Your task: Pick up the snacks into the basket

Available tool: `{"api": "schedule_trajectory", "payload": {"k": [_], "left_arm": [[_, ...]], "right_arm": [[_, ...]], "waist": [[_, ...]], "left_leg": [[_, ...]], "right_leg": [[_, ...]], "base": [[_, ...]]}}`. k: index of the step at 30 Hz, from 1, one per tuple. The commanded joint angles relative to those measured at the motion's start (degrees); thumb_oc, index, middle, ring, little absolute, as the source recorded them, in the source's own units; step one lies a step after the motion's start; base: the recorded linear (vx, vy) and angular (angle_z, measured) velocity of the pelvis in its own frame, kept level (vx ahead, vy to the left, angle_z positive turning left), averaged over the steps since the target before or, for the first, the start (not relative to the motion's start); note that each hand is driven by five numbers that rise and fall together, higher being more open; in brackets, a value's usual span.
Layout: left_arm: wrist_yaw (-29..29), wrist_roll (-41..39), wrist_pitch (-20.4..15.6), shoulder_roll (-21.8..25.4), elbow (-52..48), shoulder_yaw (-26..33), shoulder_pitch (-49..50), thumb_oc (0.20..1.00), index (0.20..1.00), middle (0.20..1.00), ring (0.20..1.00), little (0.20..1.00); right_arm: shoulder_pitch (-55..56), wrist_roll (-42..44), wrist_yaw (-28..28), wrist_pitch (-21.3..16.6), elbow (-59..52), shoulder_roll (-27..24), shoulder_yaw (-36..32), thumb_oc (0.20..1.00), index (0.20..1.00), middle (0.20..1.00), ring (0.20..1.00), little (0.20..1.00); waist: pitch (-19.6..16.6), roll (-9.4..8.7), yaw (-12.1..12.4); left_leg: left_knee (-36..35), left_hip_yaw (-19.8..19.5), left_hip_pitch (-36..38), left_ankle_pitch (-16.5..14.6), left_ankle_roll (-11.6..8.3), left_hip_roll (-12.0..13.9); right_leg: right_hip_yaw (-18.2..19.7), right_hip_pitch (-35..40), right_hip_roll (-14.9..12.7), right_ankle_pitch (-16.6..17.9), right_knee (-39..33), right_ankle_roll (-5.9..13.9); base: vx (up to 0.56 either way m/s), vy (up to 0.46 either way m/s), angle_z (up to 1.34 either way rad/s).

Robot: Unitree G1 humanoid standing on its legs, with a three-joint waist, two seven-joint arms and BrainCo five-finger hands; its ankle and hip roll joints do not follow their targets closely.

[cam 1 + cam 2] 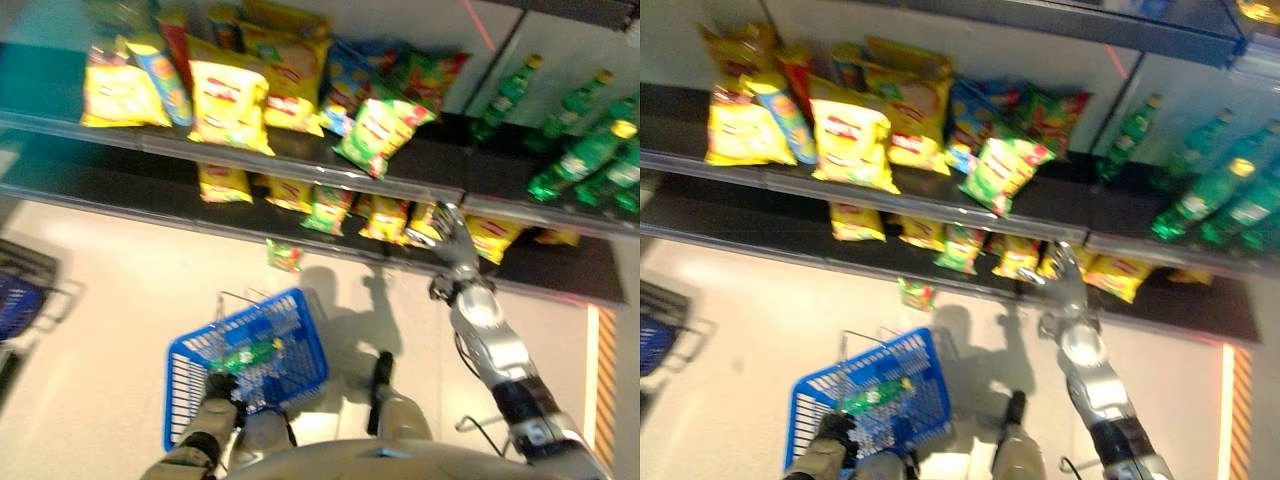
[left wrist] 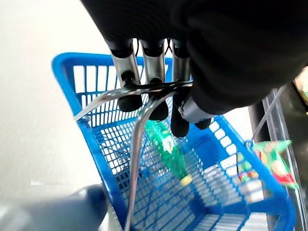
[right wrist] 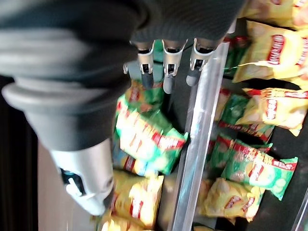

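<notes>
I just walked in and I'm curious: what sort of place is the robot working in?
It looks like a shop aisle, or a mock-up of one: shelves stocked with snack bags and green bottles, and a blue shopping basket hanging from the robot's left hand.

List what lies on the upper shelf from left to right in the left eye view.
Yellow snack bags → green snack bag at the shelf's front edge → green bottles.

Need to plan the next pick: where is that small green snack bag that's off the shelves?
The green snack bag lies on the floor in front of the lower shelf, just beyond the blue basket that the left hand holds by its handle.
</notes>
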Motion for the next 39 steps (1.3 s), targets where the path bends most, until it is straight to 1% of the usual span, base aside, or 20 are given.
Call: {"api": "schedule_trajectory", "payload": {"k": [1,2,3,5,6,10,11,12,16,17,18,19,21,24,25,28,34,36,38,39], "left_arm": [[2.17,-0.59,-1.74,-0.27,-2.47,0.06,1.38,0.2,0.2,0.2,0.2,0.2],[2.17,-0.59,-1.74,-0.27,-2.47,0.06,1.38,0.2,0.2,0.2,0.2,0.2],[2.29,-1.51,-2.1,-0.45,-3.7,-0.08,1.57,0.2,0.2,0.2,0.2,0.2],[2.17,-2.06,-2.08,-0.65,-4.44,-0.34,1.65,0.2,0.2,0.2,0.2,0.2],[2.27,-3.01,-2.41,-0.96,-5.4,-0.73,1.71,0.2,0.2,0.2,0.2,0.2],[2.21,-5.2,-3.29,-1.66,-8.87,-2.24,1.43,0.2,0.2,0.2,0.2,0.2],[2.21,-5.2,-3.29,-1.67,-8.87,-2.25,1.46,0.2,0.2,0.2,0.2,0.2],[1.91,-6.06,-3.67,-1.99,-10.55,-3.57,1.18,0.2,0.2,0.2,0.2,0.2],[1.69,-7.28,-4.34,-2.47,-12.79,-5.95,0.4,0.2,0.2,0.2,0.2,0.2],[1.69,-7.28,-4.34,-2.47,-12.79,-5.94,0.39,0.2,0.2,0.2,0.2,0.2],[1.56,-7.75,-4.56,-2.62,-13.25,-7.18,-0.13,0.2,0.2,0.2,0.2,0.2],[1.56,-7.75,-4.57,-2.66,-13.22,-7.12,-0.21,0.2,0.2,0.2,0.2,0.2],[0.96,-8.25,-5.13,-2.65,-14.13,-8.87,-0.49,0.2,0.2,0.2,0.2,0.2],[0.51,-8.5,-5.51,-2.31,-14.21,-9.95,-0.68,0.2,0.2,0.2,0.2,0.2],[0.51,-8.5,-5.52,-2.35,-14.19,-9.89,-0.76,0.2,0.2,0.2,0.2,0.2],[0.22,-9.13,-5.78,-2.01,-13.53,-10.54,-1.3,0.2,0.2,0.2,0.2,0.2],[0.59,-9.15,-6.08,-1.66,-13.52,-10.89,-1.36,0.2,0.2,0.2,0.2,0.2],[0.6,-9.42,-6.34,-1.09,-13.67,-11.48,-1.47,0.2,0.2,0.2,0.2,0.2],[0.51,-9.6,-6.45,-1.04,-13.73,-11.57,-1.55,0.2,0.2,0.2,0.2,0.2],[0.3,-10.12,-6.74,-0.94,-14.03,-11.91,-1.56,0.2,0.2,0.2,0.2,0.2]], "right_arm": [[-6.22,3.9,-2.03,-2.77,-0.49,-1.72,-4.14,1.0,1.0,1.0,1.0,1.0],[-6.22,3.9,-2.03,-2.77,-0.49,-1.72,-4.14,1.0,1.0,1.0,1.0,1.0],[-6.45,5.58,-2.9,-3.27,-0.02,-1.95,-5.63,1.0,1.0,1.0,1.0,1.0],[-6.4,5.55,-3.48,-3.33,0.33,-2.61,-6.77,1.0,1.0,1.0,1.0,1.0],[-6.6,6.34,-3.98,-3.64,0.45,-3.84,-8.41,1.0,1.0,1.0,1.0,1.0],[-9.66,6.71,-4.82,-3.84,1.76,-8.1,-9.96,1.0,1.0,1.0,1.0,1.0],[-9.64,6.71,-4.81,-3.86,1.78,-8.11,-9.94,1.0,1.0,1.0,1.0,1.0],[-12.26,6.66,-5.32,-3.61,2.96,-10.39,-9.74,1.0,1.0,1.0,1.0,1.0],[-19.22,7.39,-5.98,-3.64,5.72,-13.13,-6.89,1.0,1.0,1.0,1.0,1.0],[-19.24,7.4,-5.98,-3.65,5.74,-13.14,-6.88,1.0,1.0,1.0,1.0,1.0],[-23.75,8.1,-6.01,-3.46,8.48,-14.36,-4.82,1.0,1.0,1.0,1.0,1.0],[-23.96,8.16,-5.97,-3.54,8.66,-14.42,-4.73,1.0,1.0,1.0,1.0,1.0],[-30.83,10.86,-5.05,-3.41,13.91,-16.0,-1.33,1.0,1.0,1.0,1.0,1.0],[-37.1,12.86,-5.19,-3.43,19.24,-17.98,0.24,1.0,1.0,1.0,1.0,1.0],[-37.32,12.93,-5.13,-3.51,19.44,-18.03,0.35,1.0,1.0,1.0,1.0,1.0],[-42.85,14.97,-5.15,-3.73,23.43,-19.85,1.8,1.0,1.0,1.0,1.0,1.0],[-45.86,16.25,-4.91,-4.61,23.56,-21.3,2.52,1.0,1.0,1.0,1.0,1.0],[-48.82,16.58,-4.44,-4.42,26.68,-22.2,4.28,1.0,1.0,1.0,1.0,1.0],[-49.98,16.97,-4.24,-4.37,27.81,-22.25,4.8,1.0,1.0,1.0,1.0,1.0],[-52.18,18.56,-3.73,-4.3,30.56,-22.31,5.51,1.0,1.0,1.0,1.0,1.0]], "waist": [[2.47,1.76,2.45],[2.47,1.76,2.45],[3.17,1.51,2.51],[3.77,1.62,2.65],[4.51,1.66,2.65],[6.25,1.73,2.54],[6.27,1.85,2.56],[7.45,1.92,2.67],[9.38,1.85,2.82],[9.39,1.86,2.81],[10.19,1.63,3.23],[10.24,1.66,3.17],[11.23,1.62,3.72],[12.03,1.59,4.47],[12.09,1.62,4.42],[13.01,1.45,5.16],[13.59,0.62,5.59],[13.86,0.25,6.24],[14.02,0.24,6.38],[14.3,0.14,6.91]], "left_leg": [[-1.5,0.53,-1.19,-0.29,-1.7,2.98],[-1.5,0.53,-1.19,-0.3,-1.7,2.98],[-1.5,0.45,-2.14,0.26,-1.92,3.05],[-1.5,0.1,-2.37,0.37,-2.2,3.33],[-1.5,-0.42,-3.16,0.81,-2.42,3.4],[-1.5,-1.74,-5.62,2.21,-2.94,4.15],[-1.5,-1.76,-5.44,1.99,-3.02,4.28],[-1.5,-2.2,-6.49,2.64,-3.34,4.82],[-1.5,-2.88,-8.14,3.38,-3.67,5.59],[-1.5,-2.88,-8.15,3.38,-3.67,5.59],[-1.5,-3.22,-8.89,3.76,-3.8,5.81],[-1.5,-3.23,-8.91,3.77,-3.8,5.81],[-1.5,-3.56,-9.62,4.04,-3.94,6.03],[-1.5,-3.88,-10.24,4.15,-4.07,6.02],[-1.5,-3.89,-10.24,4.15,-4.07,6.02],[-1.5,-4.39,-11.18,4.35,-4.3,6.04],[-1.5,-5.08,-11.9,4.22,-4.2,5.94],[-1.5,-5.24,-12.24,4.28,-4.22,5.93],[-1.5,-5.32,-12.32,4.29,-4.2,5.92],[-1.5,-5.63,-12.49,4.25,-4.14,5.91]], "right_leg": [[1.03,-0.52,-5.54,4.82,1.66,6.72],[1.03,-0.52,-5.53,4.82,1.66,6.72],[1.01,-1.4,-5.66,5.08,1.29,6.75],[0.7,-1.3,-5.27,4.62,1.1,6.7],[0.12,-1.54,-5.11,4.39,0.78,6.62],[-0.94,-2.82,-4.69,3.91,0.45,6.45],[-0.99,-2.64,-4.57,3.72,0.48,6.47],[-1.24,-3.31,-4.26,3.32,0.6,6.3],[-1.07,-4.87,-3.44,3.11,0.96,6.05],[-1.07,-4.88,-3.44,3.11,0.96,6.05],[-1.02,-5.42,-3.01,3.17,0.93,5.9],[-1.02,-5.44,-3.0,3.17,0.94,5.89],[-1.2,-6.05,-2.68,3.25,0.83,5.82],[-1.27,-6.3,-2.57,3.25,0.74,5.8],[-1.27,-6.3,-2.56,3.25,0.75,5.8],[-1.49,-6.71,-2.4,3.37,0.66,5.91],[-1.68,-6.68,-2.24,3.37,0.29,5.99],[-1.72,-6.69,-2.19,3.33,0.15,6.04],[-1.73,-6.71,-2.2,3.29,0.19,6.03],[-1.89,-6.64,-2.18,3.14,0.35,6.01]], "base": [[0.01,-0.011,-0.11],[-0.01,-0.035,-0.26],[0.0,-0.059,-0.15],[0.01,-0.067,-0.05],[0.0,-0.07,0.02],[-0.01,-0.086,0.07],[-0.03,-0.083,0.07],[-0.03,-0.07,0.04],[-0.03,-0.061,0.04],[-0.03,-0.05,0.02],[-0.02,-0.031,0.06],[-0.03,-0.044,0.09],[-0.01,-0.023,0.1],[0.0,-0.004,0.02],[0.0,0.0,0.0],[0.01,0.006,0.01],[0.01,0.007,0.04],[0.0,0.0,0.0],[0.0,0.012,0.07],[0.0,0.009,0.1]]}}
